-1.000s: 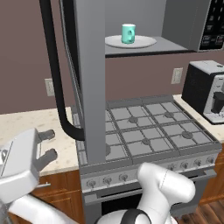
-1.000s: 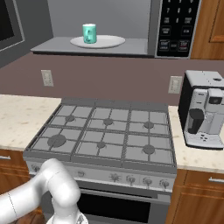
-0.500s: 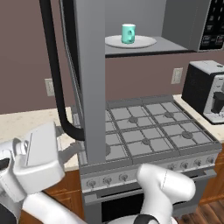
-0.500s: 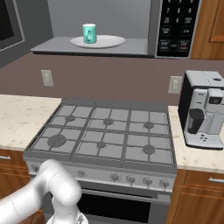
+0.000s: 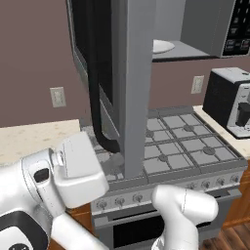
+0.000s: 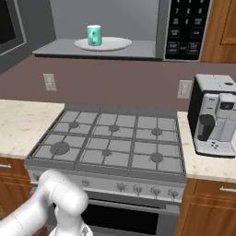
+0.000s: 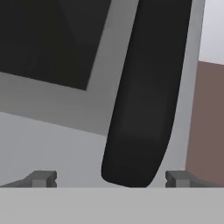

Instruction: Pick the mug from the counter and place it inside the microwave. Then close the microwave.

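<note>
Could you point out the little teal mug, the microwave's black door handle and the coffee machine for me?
mug [image 6: 94, 35]: right base view, on its teal side wall.
black door handle [image 7: 142, 96]: hand view, on the middle of the bar.
coffee machine [image 6: 216, 115]: right base view, on its front face.

open microwave door blocking, handle seemingly close ahead
</note>
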